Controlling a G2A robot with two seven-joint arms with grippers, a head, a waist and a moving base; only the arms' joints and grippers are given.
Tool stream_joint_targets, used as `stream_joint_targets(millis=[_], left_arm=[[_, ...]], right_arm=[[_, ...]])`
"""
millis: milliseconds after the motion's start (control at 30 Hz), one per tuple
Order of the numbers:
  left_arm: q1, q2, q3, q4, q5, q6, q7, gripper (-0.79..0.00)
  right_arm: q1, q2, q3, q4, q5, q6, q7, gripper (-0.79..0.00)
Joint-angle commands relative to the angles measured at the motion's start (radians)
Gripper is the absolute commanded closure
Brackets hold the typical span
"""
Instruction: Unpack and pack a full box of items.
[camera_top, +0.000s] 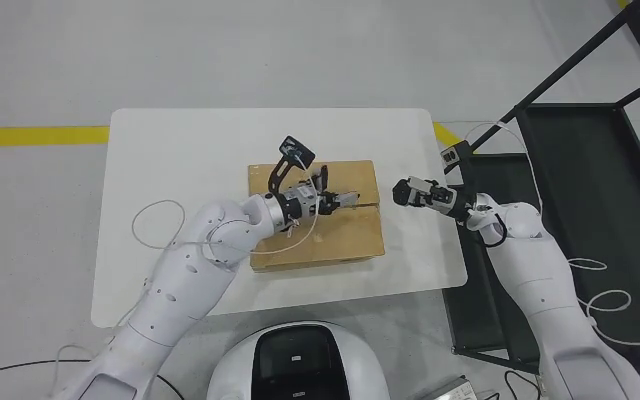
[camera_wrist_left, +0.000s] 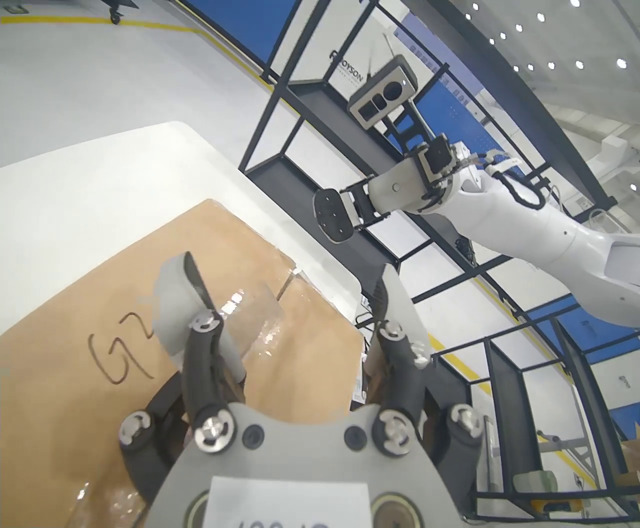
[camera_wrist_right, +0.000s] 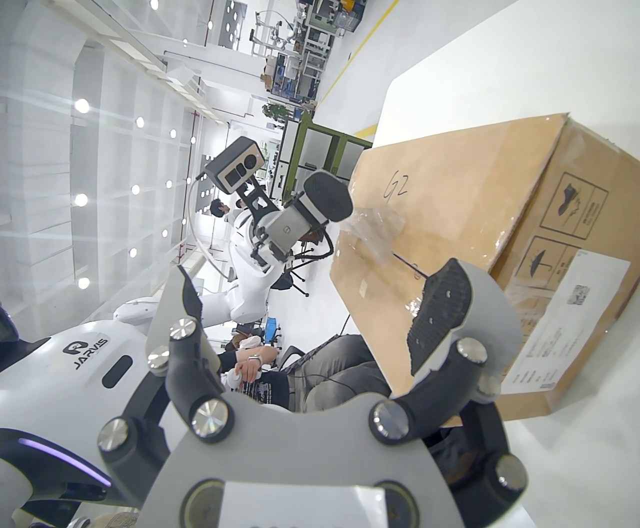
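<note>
Cardboard box (camera_top: 340, 238) sits shut on the white surface (camera_top: 170, 150), around the middle and somewhat nearer the robot's right. Its two top flaps meet in a seam, and crumpled clear tape (camera_wrist_right: 375, 225) lies along the end of that seam. A white label (camera_wrist_right: 565, 320) is stuck on one side wall.

The left hand (camera_top: 350, 200) hangs over the box top, at the seam near the taped end, with its fingers spread wide and nothing between them. The left wrist view shows the hand (camera_wrist_left: 287, 280) over the tape (camera_wrist_left: 250, 320) and the brown lid (camera_wrist_left: 75, 310). Whether a fingertip touches the cardboard cannot be told.

The right hand (camera_top: 402, 190) is just beside the box's right-hand end, apart from it and above the surface. Its fingers (camera_wrist_right: 445, 300) are also wide apart and hold nothing. A black metal rack (camera_top: 570, 200) stands beyond the surface's right edge.
</note>
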Motion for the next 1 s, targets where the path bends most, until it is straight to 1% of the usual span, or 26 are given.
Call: stream_joint_targets(millis=[0,100,167,233,433,567,733,967], left_arm=[[0.015,0.004,-0.017,-0.008,0.006,0.005,0.014,-0.785],[0.020,0.005,-0.030,-0.003,-0.007,0.020,-0.001,-0.785],[0.005,0.000,-0.020,0.016,-0.037,0.030,-0.035,-0.785],[-0.024,-0.009,0.000,0.050,-0.080,0.033,-0.076,-0.785],[-0.120,-0.045,0.066,0.179,-0.183,0.034,-0.126,-0.785],[-0.154,-0.061,0.091,0.223,-0.203,0.019,-0.134,-0.785],[-0.170,-0.067,0.102,0.242,-0.227,0.011,-0.191,-0.785],[-0.158,-0.064,0.087,0.222,-0.245,-0.006,-0.226,-0.785]], right_arm=[[0.006,-0.001,-0.007,0.000,-0.002,0.006,0.008,-0.785],[0.018,-0.004,-0.021,-0.001,-0.003,0.009,0.017,-0.785],[0.025,-0.006,-0.029,0.001,-0.003,0.011,0.019,-0.785],[0.029,-0.007,-0.033,0.005,-0.003,0.010,0.018,-0.785],[0.032,-0.009,-0.036,0.018,-0.002,0.011,0.016,-0.785],[0.029,-0.008,-0.032,0.024,0.002,0.010,0.017,-0.785],[0.033,-0.010,-0.035,0.026,0.003,0.014,0.020,-0.785],[0.042,-0.013,-0.045,0.031,0.001,0.012,0.020,-0.785]])
